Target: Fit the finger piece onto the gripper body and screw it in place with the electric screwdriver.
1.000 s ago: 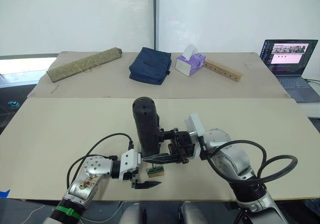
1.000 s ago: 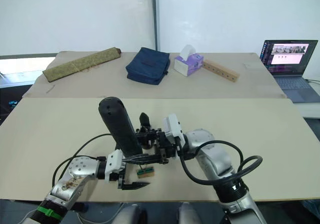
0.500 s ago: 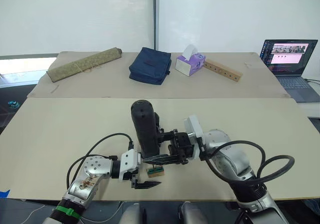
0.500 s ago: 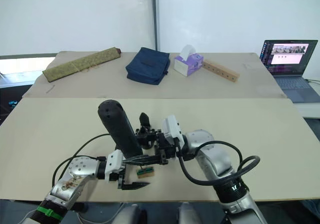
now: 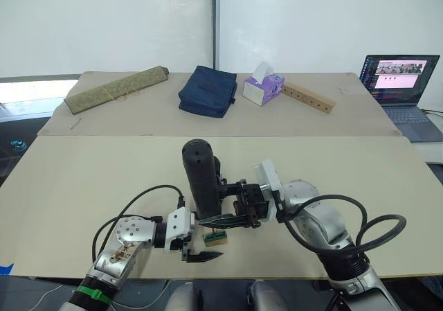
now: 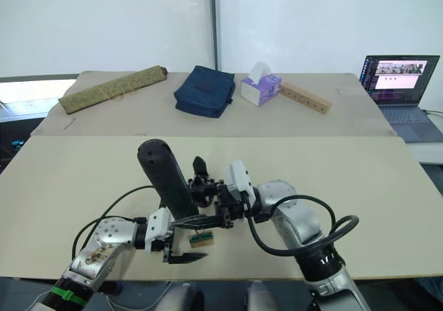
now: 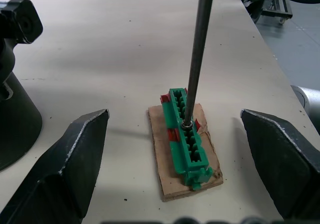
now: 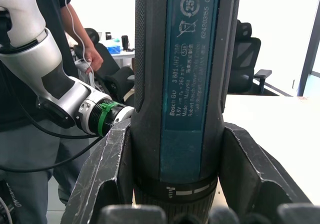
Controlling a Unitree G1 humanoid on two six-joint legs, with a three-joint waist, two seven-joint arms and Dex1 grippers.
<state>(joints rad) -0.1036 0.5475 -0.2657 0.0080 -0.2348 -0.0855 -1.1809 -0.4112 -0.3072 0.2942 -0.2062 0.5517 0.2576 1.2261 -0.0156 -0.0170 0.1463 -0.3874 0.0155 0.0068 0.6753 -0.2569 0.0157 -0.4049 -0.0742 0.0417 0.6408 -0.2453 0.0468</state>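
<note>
The dark electric screwdriver (image 5: 200, 178) stands upright near the table's front edge, my right gripper (image 8: 177, 134) shut around its handle. Its thin metal bit (image 7: 196, 54) comes down onto a small green-and-brown block (image 7: 186, 154). That block lies between the wide-apart fingers (image 7: 75, 154) of my open left gripper (image 5: 211, 237). Just behind the screwdriver stands the black gripper body (image 6: 199, 169), with its round dark base (image 7: 12, 114) beside my left gripper. The finger piece stands up on the gripper body.
On the far table lie a rolled tan mat (image 5: 118, 88), a navy bag (image 5: 208, 90), a tissue box (image 5: 263, 88) and a wooden bar with holes (image 5: 309, 98). A laptop (image 5: 401, 82) sits far right. A person (image 8: 75, 19) stands to my left.
The screwdriver has sunk slightly with my right gripper, its top leaning a little to the left. My left gripper and the block have stayed put.
</note>
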